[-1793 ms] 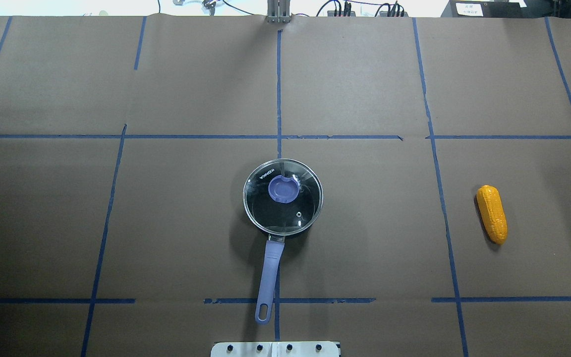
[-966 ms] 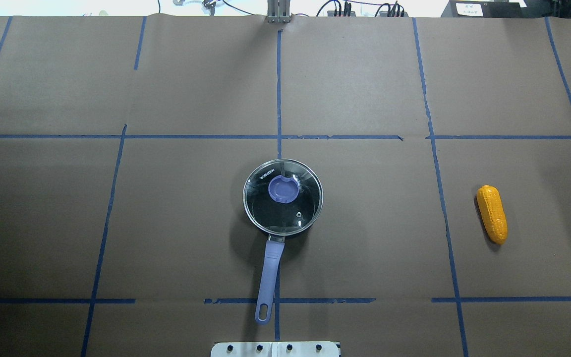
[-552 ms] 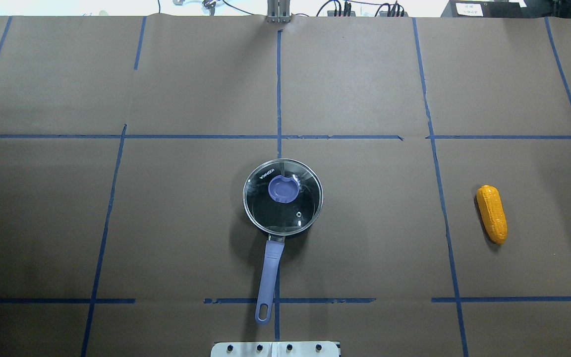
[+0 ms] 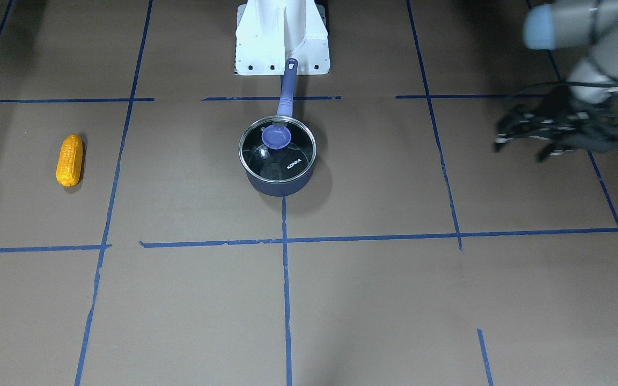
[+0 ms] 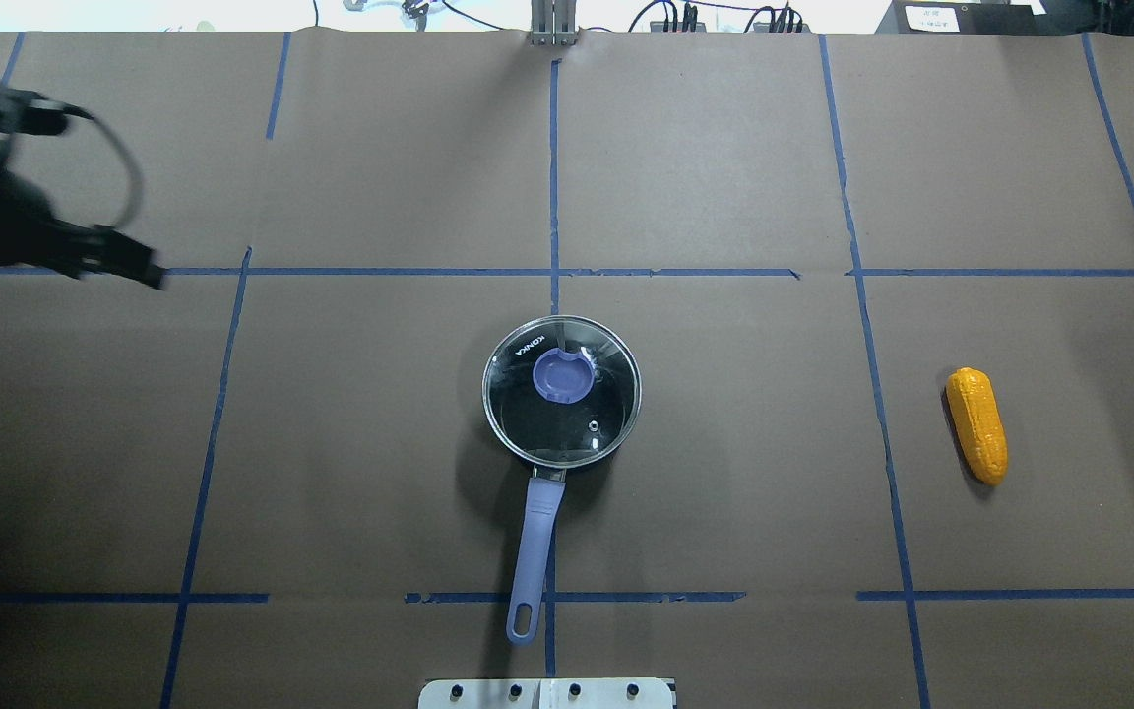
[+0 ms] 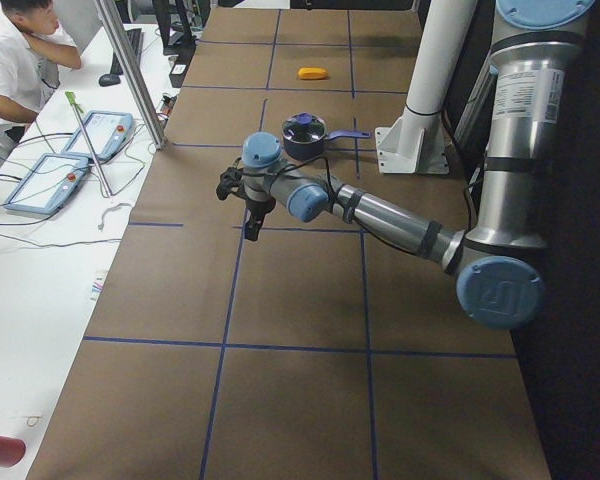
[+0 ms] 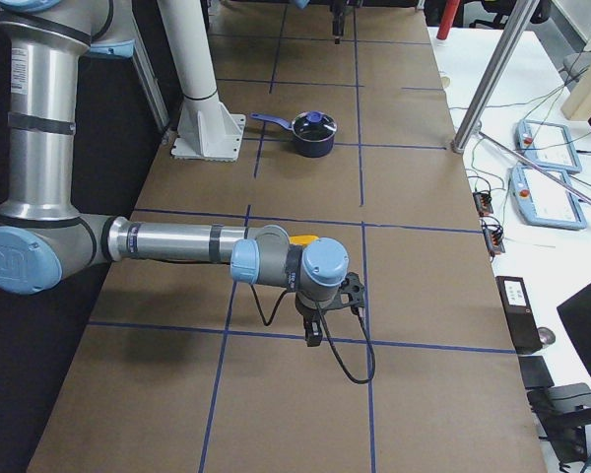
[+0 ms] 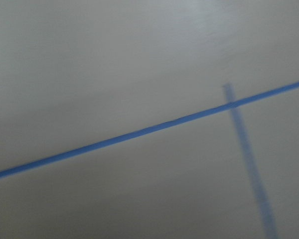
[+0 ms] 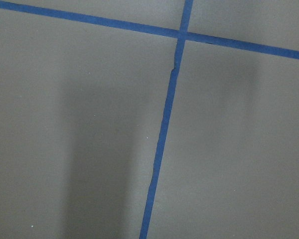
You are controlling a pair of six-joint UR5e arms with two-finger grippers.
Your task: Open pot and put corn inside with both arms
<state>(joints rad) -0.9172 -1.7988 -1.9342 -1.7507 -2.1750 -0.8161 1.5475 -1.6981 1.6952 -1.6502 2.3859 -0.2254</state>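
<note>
The pot [image 5: 536,532] stands mid-table, handle toward the robot base, with its glass lid [image 5: 577,425] and purple knob on it; its navy wall shows in the front view [image 4: 279,187]. The corn [image 5: 976,425] lies on the brown paper far to the pot's right, and shows at the left in the front view [image 4: 69,160]. My left gripper [image 5: 139,268] hovers far left of the pot, blurred; the front view [image 4: 518,150] shows it open and empty. My right gripper [image 7: 315,330] shows only in the exterior right view, near the corn; it is open and empty.
The white base mount [image 5: 547,692] sits at the near table edge behind the pot handle. Blue tape lines [image 5: 554,197] grid the paper. A metal post [image 6: 130,70], tablets and a seated person [image 6: 20,50] are at the far side.
My left arm has come into the overhead view from the left edge; earlier no arm showed there. The pot, lid and corn have not moved.
</note>
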